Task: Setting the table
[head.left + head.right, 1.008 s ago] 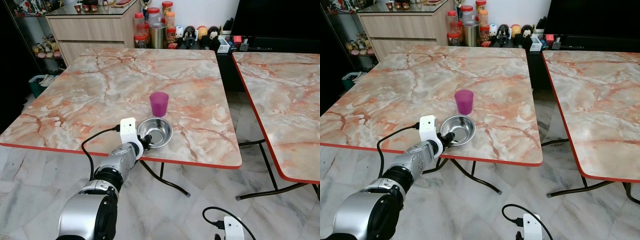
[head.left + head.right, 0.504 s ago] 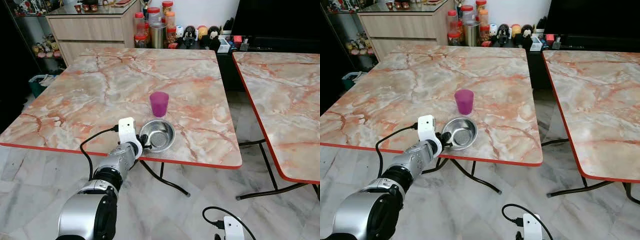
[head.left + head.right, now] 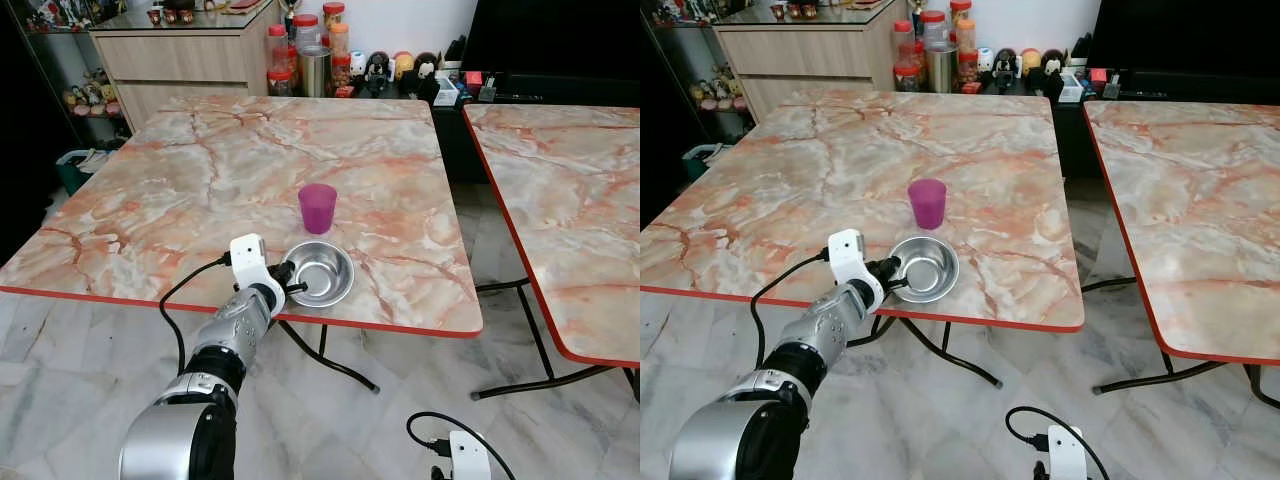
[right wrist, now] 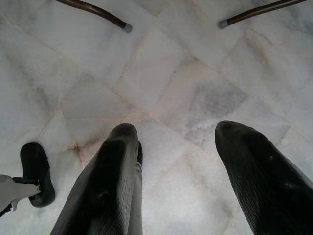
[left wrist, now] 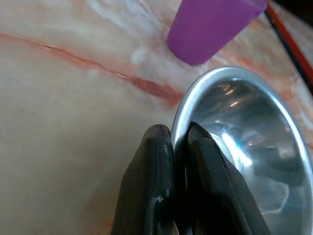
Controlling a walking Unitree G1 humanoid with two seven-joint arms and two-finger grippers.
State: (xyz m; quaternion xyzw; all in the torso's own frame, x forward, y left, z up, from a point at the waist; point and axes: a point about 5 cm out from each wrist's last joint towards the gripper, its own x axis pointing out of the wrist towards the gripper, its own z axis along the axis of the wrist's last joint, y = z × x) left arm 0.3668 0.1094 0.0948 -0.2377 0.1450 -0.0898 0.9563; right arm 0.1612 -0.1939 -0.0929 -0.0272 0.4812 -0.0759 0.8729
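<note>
Head views: silver left arm reaches up and forward from low left, forearm angled toward the near edge of the square orange-veined marble table with red rim (image 3: 150, 200); black cable loops off the wrist. Left gripper (image 3: 288, 284) sits at the near-left rim of the round shiny steel bowl (image 3: 322, 272), which rests on the tabletop close to the near edge. Small purple plastic cup (image 3: 318, 208) stands upright just behind the bowl, apart from it. Second marble table of the same pattern (image 3: 570, 200) to the right, gap of grey marble tile floor (image 3: 400, 390) between. Wooden sideboard (image 3: 185, 60) and red-lidded jars (image 3: 300, 45) beyond the far edge. Right arm hangs low, white wrist block at bottom of frame. Left wrist view: two black fingers (image 5: 151, 186) pressed close together with the bowl's thin rim (image 5: 178, 117) pinched between them, one finger outside the wall, one inside; bowl interior reflects light; purple cup base just past the rim on the marble. Right wrist view: right gripper (image 4: 176, 166) points down at grey floor tiles, its two black fingers spread wide apart, holding nothing; dark table feet near the far side, a black foot of the robot off to one side.
</note>
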